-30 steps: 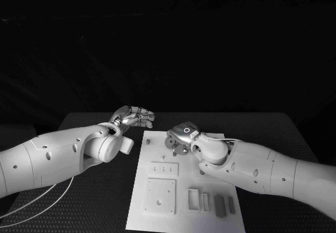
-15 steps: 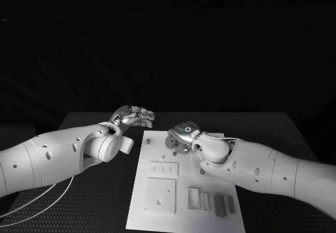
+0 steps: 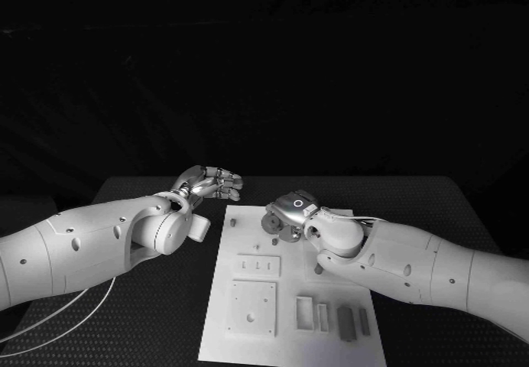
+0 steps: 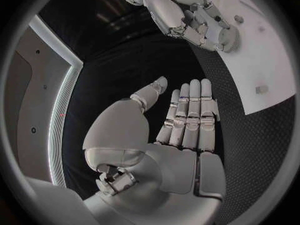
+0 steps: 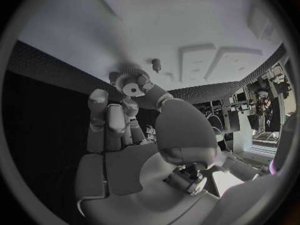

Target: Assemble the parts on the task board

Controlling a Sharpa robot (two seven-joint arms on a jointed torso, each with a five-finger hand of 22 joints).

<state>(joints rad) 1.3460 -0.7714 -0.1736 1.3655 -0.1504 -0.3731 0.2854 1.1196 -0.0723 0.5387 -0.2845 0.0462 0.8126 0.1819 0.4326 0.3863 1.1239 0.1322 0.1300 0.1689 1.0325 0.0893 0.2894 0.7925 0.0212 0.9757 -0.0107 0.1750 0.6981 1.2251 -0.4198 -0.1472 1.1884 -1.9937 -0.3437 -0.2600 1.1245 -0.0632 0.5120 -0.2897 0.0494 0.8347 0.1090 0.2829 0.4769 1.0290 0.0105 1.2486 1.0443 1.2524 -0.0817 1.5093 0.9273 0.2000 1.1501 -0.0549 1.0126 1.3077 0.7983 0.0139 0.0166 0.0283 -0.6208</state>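
Observation:
The white task board point(image 3: 289, 336) lies in the middle of the black table. Over its far end my right hand point(image 3: 293, 216) pinches a small toothed gear point(image 3: 271, 222) in its fingertips. In the right wrist view the gear point(image 5: 132, 83) hangs just above the board point(image 5: 187, 15), close to a short upright peg point(image 5: 156, 63). My left hand point(image 3: 209, 183) hovers off the board's far left corner, fingers stretched out straight and holding nothing; the left wrist view shows that hand point(image 4: 187, 120) with the right hand point(image 4: 190, 12) and its gear point(image 4: 227, 39) beyond it.
Nearer me the board carries a small slotted plate point(image 3: 256, 265), a square plate point(image 3: 254, 306), narrow frames point(image 3: 306, 313) and two grey bars point(image 3: 347, 323). A cable point(image 3: 66, 321) loops on the table at the front left. Black tabletop point(image 3: 441, 206) surrounds the board.
The right hand has crept a little to the right with the gear. The left hand has stayed where it was.

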